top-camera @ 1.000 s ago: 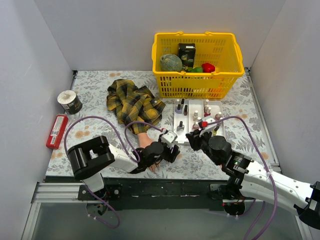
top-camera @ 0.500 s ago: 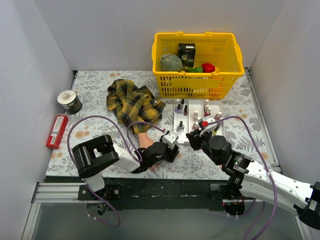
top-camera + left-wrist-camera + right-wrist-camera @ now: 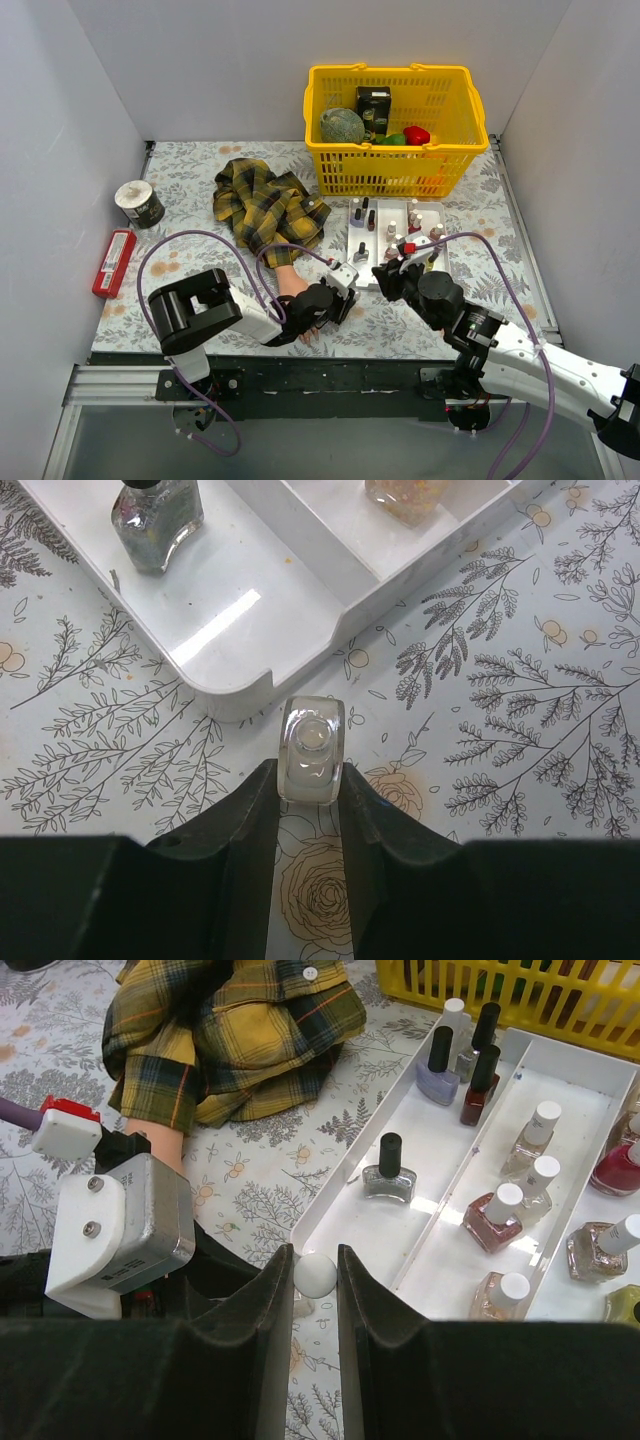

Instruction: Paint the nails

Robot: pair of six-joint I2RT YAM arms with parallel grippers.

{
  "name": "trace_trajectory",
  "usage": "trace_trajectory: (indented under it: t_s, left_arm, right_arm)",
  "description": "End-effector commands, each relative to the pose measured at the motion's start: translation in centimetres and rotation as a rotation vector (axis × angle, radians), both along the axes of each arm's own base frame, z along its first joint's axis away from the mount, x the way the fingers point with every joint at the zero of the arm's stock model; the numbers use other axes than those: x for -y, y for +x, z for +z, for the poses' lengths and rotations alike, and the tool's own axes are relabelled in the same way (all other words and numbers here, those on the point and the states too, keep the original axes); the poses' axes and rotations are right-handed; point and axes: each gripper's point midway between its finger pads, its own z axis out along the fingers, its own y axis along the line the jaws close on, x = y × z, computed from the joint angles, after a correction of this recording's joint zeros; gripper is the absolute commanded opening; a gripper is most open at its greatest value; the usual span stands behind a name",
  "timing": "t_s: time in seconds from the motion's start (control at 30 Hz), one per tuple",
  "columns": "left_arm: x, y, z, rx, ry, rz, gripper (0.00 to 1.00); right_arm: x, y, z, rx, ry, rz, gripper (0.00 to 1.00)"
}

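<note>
Nails too small to make out on the one peach mannequin hand [image 3: 291,284], lying under the left gripper [image 3: 311,776], which is clamped on one clear glass bottle [image 3: 312,735]. Right gripper [image 3: 315,1258] pinches one round white cap [image 3: 316,1275]. Beyond, five black-capped polish bottles [image 3: 389,1168] in one white divided tray [image 3: 425,1225], then one yellow plastic basket [image 3: 395,160].

One basket [image 3: 390,70], one tray [image 3: 445,1150], one mannequin hand [image 3: 290,282], one red case [image 3: 114,262], two arms [image 3: 190,312].
</note>
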Motion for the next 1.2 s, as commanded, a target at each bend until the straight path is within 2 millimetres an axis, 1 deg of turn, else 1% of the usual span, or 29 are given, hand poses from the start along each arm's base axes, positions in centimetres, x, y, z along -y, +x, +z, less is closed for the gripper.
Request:
trace_trajectory:
  t_s: [0.0,0.13,0.23,0.27,0.3,0.37,0.4,0.47,0.5,0.6,0.8,1.0,1.17]
  left_arm:
    - [0.3,-0.6,1.6,0.017,-0.031,-0.038,0.21]
    - [0.6,-1.6,1.8,0.015,-0.046,-0.101,0.21]
    - [0.8,-2.2,1.6,0.009,-0.045,-0.145,0.20]
    - [0.7,-2.4,1.4,0.013,-0.038,-0.158,0.20]
    - [0.8,-2.8,1.3,0.008,-0.038,-0.181,0.19]
    - [0.8,-3.2,1.2,0.012,-0.036,-0.209,0.19]
    - [0.7,-3.4,1.1,0.016,-0.035,-0.224,0.20]
    - [0.6,-3.9,1.1,0.016,-0.040,-0.247,0.20]
    - [0.5,-4.0,1.0,0.019,-0.034,-0.253,0.20]
    - [0.3,-4.2,0.5,0.012,-0.011,-0.267,0.21]
    - [0.3,-4.3,0.0,0.008,0.015,-0.276,0.21]
    - [0.5,-4.2,-0.2,0.005,0.023,-0.273,0.21]
    - [0.7,-4.2,-0.2,0.005,0.028,-0.271,0.21]
  right_arm:
    - [0.1,-0.1,0.5,0.014,0.047,0.000,0.01]
    - [0.1,-0.8,-0.7,-0.016,0.030,0.026,0.01]
    - [0.4,-1.2,-1.7,-0.041,0.024,0.032,0.01]
    - [0.4,-1.4,-1.7,-0.042,0.038,0.033,0.01]
    - [0.4,-1.7,-2.3,-0.053,0.037,0.047,0.01]
    - [0.5,-2.0,-2.3,-0.052,0.063,0.055,0.01]
    - [0.7,-2.2,-2.9,-0.059,0.060,0.058,0.01]
    - [0.8,-2.4,-2.6,-0.045,0.093,0.061,0.01]
    - [0.7,-2.6,-3.0,-0.051,0.096,0.073,0.01]
    - [0.6,-2.9,-3.1,-0.060,0.114,0.083,0.01]
    - [-0.9,-3.9,-3.2,-0.066,0.129,0.177,0.01]
    - [-2.0,-4.6,-3.7,-0.089,0.110,0.247,0.01]
    - [-2.5,-4.7,-4.0,-0.100,0.099,0.269,0.01]
